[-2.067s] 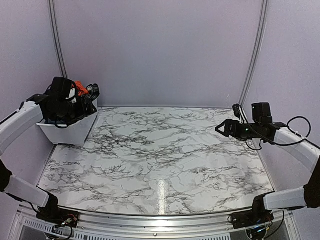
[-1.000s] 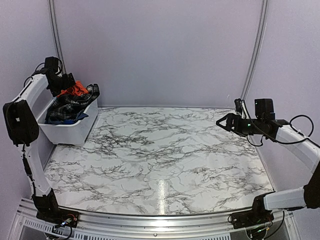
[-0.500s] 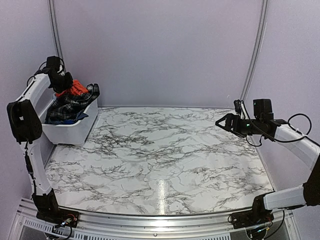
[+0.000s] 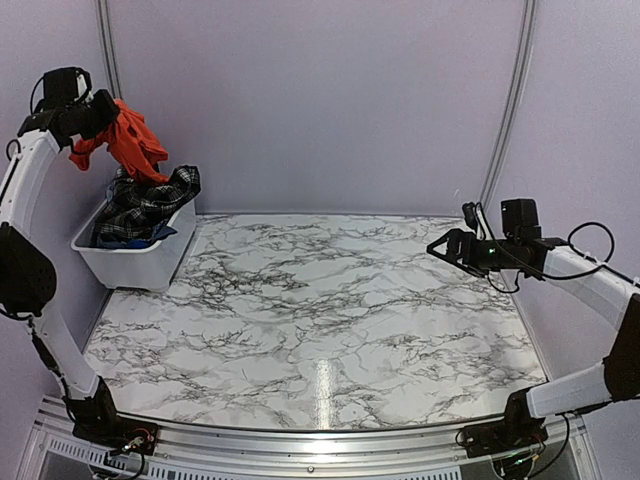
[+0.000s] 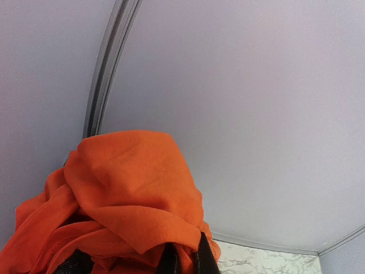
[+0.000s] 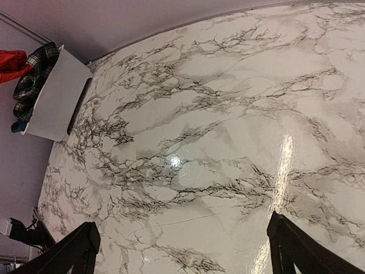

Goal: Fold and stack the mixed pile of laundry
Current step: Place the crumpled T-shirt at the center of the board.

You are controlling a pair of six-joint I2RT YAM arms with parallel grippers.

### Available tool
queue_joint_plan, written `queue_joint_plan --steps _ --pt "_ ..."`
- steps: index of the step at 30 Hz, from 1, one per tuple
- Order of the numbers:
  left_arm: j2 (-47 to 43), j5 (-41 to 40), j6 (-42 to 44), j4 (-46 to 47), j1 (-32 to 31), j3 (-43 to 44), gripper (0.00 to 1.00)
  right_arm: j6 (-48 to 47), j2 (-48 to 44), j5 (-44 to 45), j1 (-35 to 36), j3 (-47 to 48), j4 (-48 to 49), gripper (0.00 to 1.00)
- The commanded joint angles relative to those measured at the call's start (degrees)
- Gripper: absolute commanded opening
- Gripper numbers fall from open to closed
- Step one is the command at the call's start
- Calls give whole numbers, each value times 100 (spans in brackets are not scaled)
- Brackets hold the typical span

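The left hand point(image 4: 93, 108) is clenched on the orange T-shirt point(image 4: 130, 145) and holds it high above the white bin point(image 4: 135, 262) at the far left corner, so the coming move likely turns on one thing: the bare tabletop point(image 4: 320, 320) lies to the right of that hand and below it, toward the near edge. The shirt hangs in a bunch, its long axis running downward from the grip, and its lowest fold comes close to the plaid piece point(image 4: 150, 200) heaped in the bin; whether the two touch I cannot tell from above. A dark blue piece point(image 4: 125, 240) lies under the plaid. The right hand point(image 4: 440, 247) is released and empty, well apart across the tabletop, so the left arm is much the nearer. The left wrist view shows what the top view cannot: cloth draped thickly over the fingers, seen against the back wall point(image 5: 256, 114), with no bin in sight. The right wrist view shows the plaid hanging over the bin's rim
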Motion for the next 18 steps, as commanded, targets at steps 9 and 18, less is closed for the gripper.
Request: queue_joint_plan --steps 9,18 --pt "-208 1536 -548 1216 -1900 568 0 -112 8 -248 -39 554 237 99" --pt "-189 1604 -823 1366 -3913 855 0 -152 137 -451 -43 766 295 99"
